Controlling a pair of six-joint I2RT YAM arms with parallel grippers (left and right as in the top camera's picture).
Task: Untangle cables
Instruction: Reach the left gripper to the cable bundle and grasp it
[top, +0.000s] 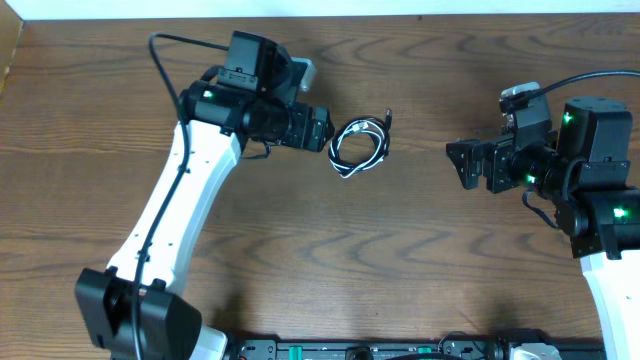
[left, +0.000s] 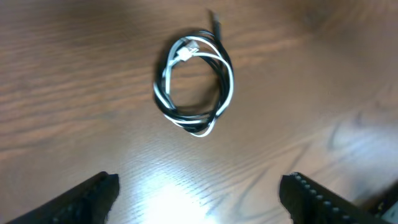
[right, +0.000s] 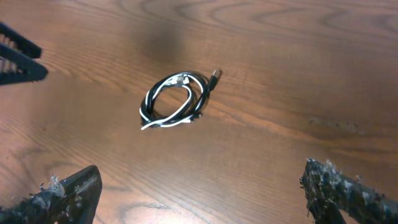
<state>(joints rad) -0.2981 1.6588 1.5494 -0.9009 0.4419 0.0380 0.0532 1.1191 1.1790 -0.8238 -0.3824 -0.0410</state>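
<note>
The cables (top: 340, 150) (left: 163, 93) (right: 148, 106), one white and one black, lie wound together in a single small loop on the bare wood-grain table (top: 300, 260), near its middle and toward the far side. A dark plug end (left: 214, 18) (right: 216, 74) sticks out of the loop's upper edge, and a white plug end (left: 186, 53) rests just inside the ring; any marking on either plug is too small to read. The left gripper (top: 320, 129) (left: 198, 186) hovers just beside the loop on its left, fingers spread wide and touching nothing. The right gripper (top: 462, 165) (right: 202, 186) sits well apart on the right, pointing at the loop, its fingers likewise spread and empty. Small green lights glow on both arms.
</note>
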